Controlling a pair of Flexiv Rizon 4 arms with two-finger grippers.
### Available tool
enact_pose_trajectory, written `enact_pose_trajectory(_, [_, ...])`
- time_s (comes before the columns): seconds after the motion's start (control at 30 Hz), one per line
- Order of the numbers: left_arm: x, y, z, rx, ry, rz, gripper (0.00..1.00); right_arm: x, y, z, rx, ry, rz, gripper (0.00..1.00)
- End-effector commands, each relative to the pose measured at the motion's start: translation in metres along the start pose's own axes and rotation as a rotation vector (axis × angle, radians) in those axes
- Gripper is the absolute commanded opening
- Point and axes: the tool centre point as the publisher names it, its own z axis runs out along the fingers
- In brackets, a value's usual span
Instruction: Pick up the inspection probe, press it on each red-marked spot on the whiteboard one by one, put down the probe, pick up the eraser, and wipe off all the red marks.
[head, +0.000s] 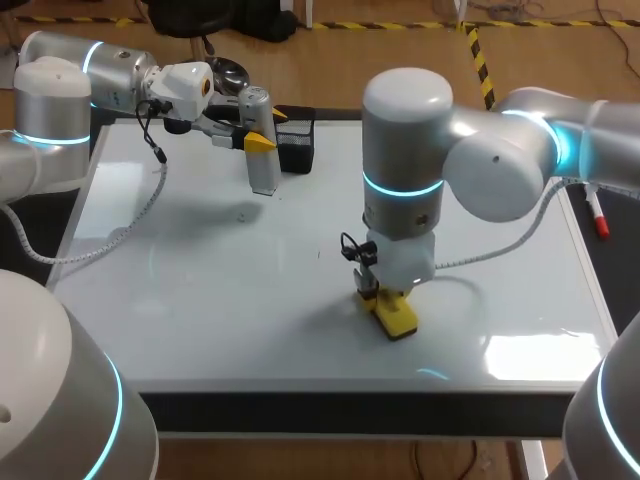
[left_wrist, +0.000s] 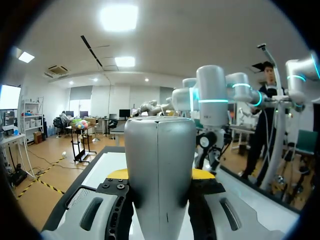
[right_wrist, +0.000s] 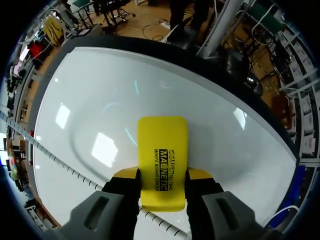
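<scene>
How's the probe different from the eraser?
The probe is a grey cylinder; the eraser is a flat yellow block. The probe stands upright near the whiteboard's far edge; the eraser lies flat on it near the front. Both are clamped: the probe in the left claw, the eraser in the right claw.

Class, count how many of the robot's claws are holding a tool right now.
2. The left claw grips the grey probe upright near the whiteboard's far edge; the right claw grips the yellow eraser near its front edge.
</scene>
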Motion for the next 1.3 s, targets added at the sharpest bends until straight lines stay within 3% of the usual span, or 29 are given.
enact_pose_trajectory(0.03, [0.000, -0.001, 0.000, -0.001, -0.001, 0.000, 0.00, 0.010, 0.005, 0.013, 0.006, 0.006, 0.003, 0.00])
enact_pose_trajectory(0.57, [0.000, -0.001, 0.000, -0.001, -0.001, 0.000, 0.00, 0.028, 0.003, -0.014, 0.040, 0.022, 0.043, 0.00])
enact_pose_trajectory(0.93, [0.000, -0.001, 0.000, -0.001, -0.001, 0.000, 0.00, 0.045, -0.017, -0.036, 0.021, 0.007, 0.038, 0.00])
enact_pose_trajectory(1.3, [0.000, -0.001, 0.000, -0.001, -0.001, 0.000, 0.00, 0.081, -0.044, -0.050, 0.006, -0.008, 0.054, 0.00])
